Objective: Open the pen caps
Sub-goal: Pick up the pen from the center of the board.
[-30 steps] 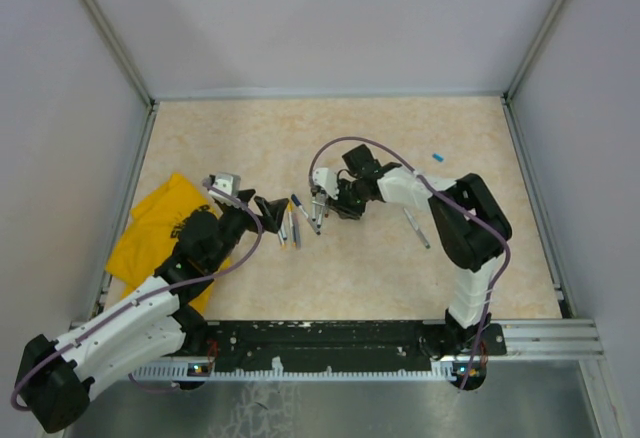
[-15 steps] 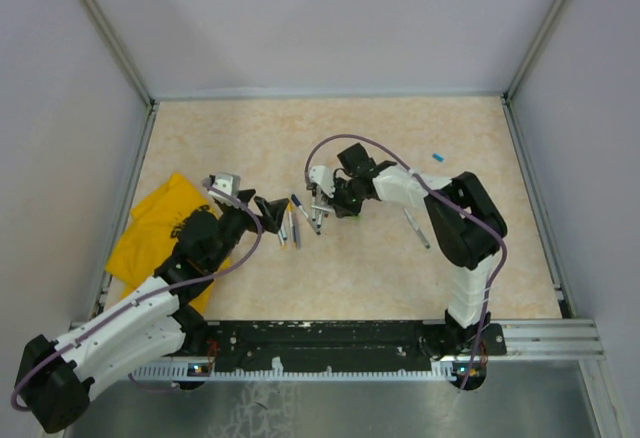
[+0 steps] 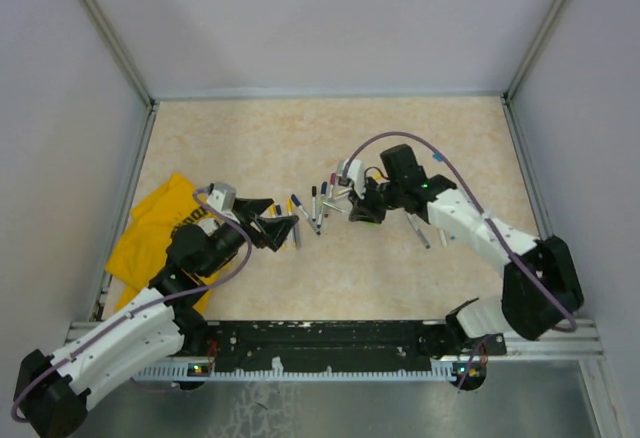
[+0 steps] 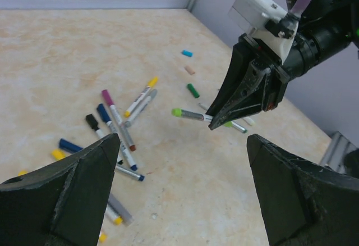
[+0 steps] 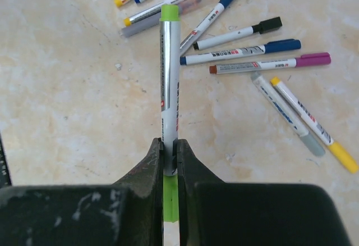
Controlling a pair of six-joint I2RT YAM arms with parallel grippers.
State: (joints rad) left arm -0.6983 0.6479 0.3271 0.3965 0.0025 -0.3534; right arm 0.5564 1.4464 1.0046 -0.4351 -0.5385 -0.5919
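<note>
I take the pile of pens [image 3: 315, 208], mid-table [image 3: 420, 128], as my mark. The yellow cloth [image 3: 150, 233] lies well to the left of the pile, out of the work. My left gripper [image 3: 283, 216] hangs just left of the pile, its jaws spread as wide as they go with nothing between them. My right gripper [image 5: 170, 147] sits just right of the pile, clamped tight on a green-ended pen [image 5: 168, 72] near its cap. The pen's far green end [image 5: 169, 13] points towards the pile and the waiting left jaws. It looks capped to me, so its pull is not yet made. The pile holds roughly ten pens, most wearing coloured caps. One, the brown-ended pen [image 5: 252, 65], still wears its purple cap. On the far side of the right gripper from the pile lie three loose caps: green cap [image 4: 193, 91], beige cap [image 4: 190, 70] and blue cap [image 4: 187, 53]. I judge a few pens done and most left.
</note>
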